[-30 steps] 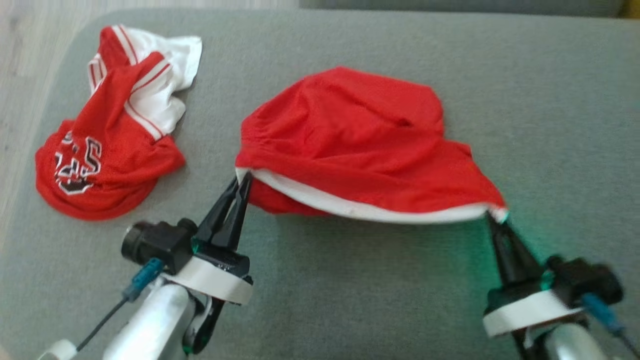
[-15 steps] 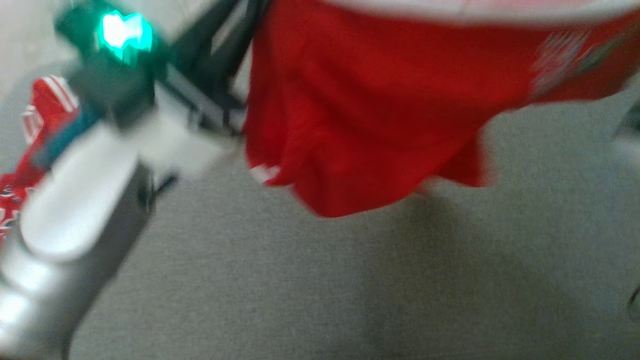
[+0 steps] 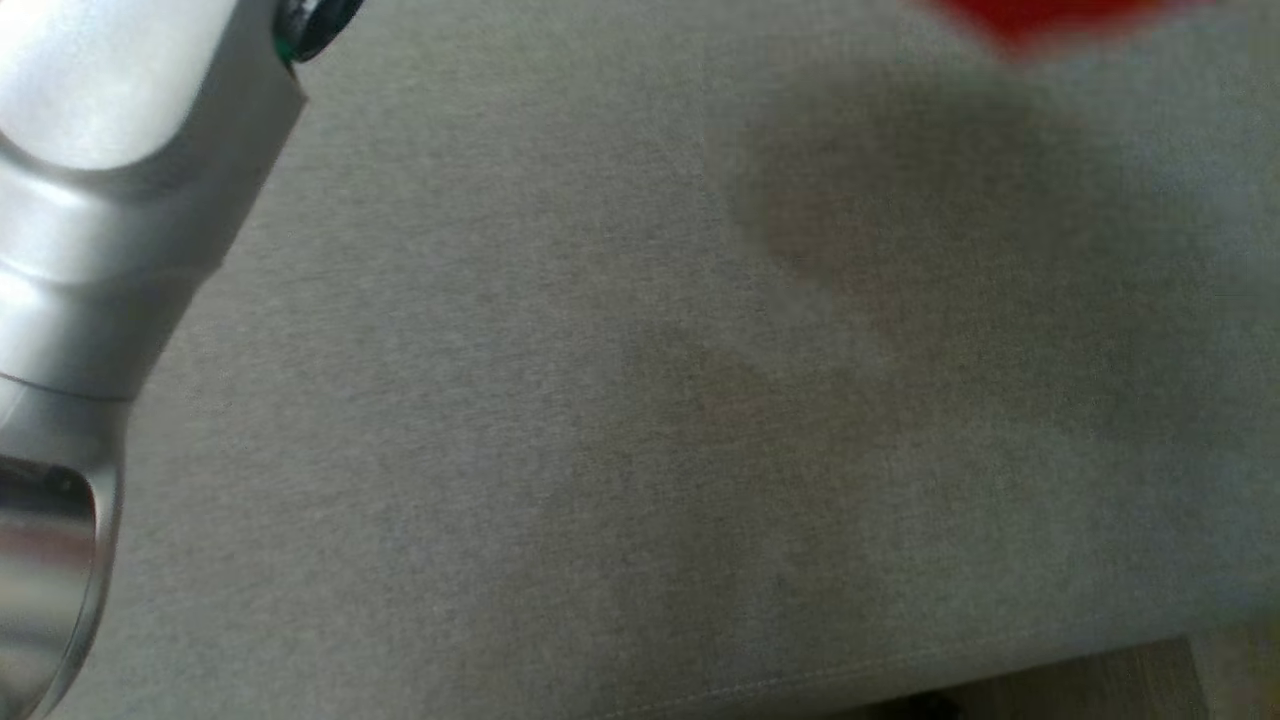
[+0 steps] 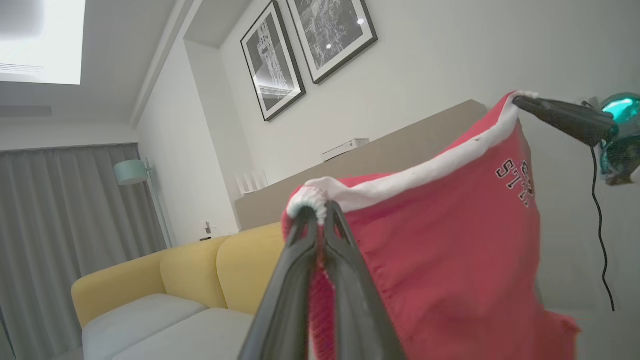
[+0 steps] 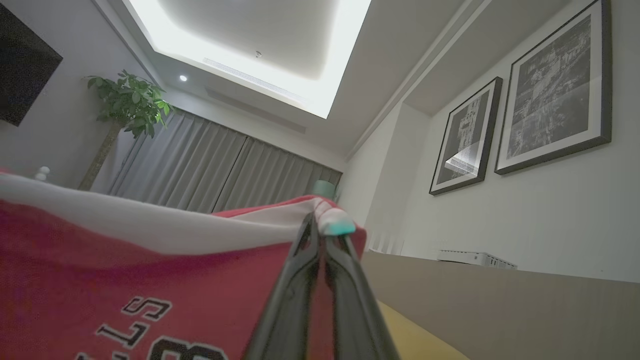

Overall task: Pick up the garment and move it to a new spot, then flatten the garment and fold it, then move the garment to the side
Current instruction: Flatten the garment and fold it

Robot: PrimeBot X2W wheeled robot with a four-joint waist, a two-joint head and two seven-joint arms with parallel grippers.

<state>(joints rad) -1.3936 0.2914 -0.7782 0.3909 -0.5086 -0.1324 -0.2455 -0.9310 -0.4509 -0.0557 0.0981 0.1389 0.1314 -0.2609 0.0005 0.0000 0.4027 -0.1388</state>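
Shorts [image 4: 450,240], red with a white waistband [image 4: 425,172], hang in the air, held up between the two grippers. In the left wrist view the left gripper [image 4: 321,210] has its jaws pressed together on one bunched end of the waistband. The right gripper [image 4: 522,102] pinches the other end at the upper right, with a green light [image 4: 617,107] glowing behind it. The waistband sags a little between the two grips and the red cloth drops below it. Black lettering [image 4: 515,182] shows on the side nearer the right gripper.

The right wrist view shows that gripper's own jaws closed tight on the white band, with the cloth spreading away to that view's left.

In the head view a grey upholstered surface [image 3: 600,450] lies below, and a blurred red edge of the shorts sits at the top border. A soft shadow falls on the grey fabric beneath it. The pale left forearm [image 3: 110,150] crosses the upper left corner, and a strip of wood floor [image 3: 1100,680] shows at the lower right.

Behind the raised cloth are a white wall with two framed pictures [image 4: 272,60], a yellow sofa [image 4: 200,270] with grey seat cushions, a floor lamp [image 4: 132,172] and grey curtains [image 4: 60,240]. A leafy plant [image 5: 130,102] and a lit ceiling recess [image 5: 250,35] appear in the right wrist view.
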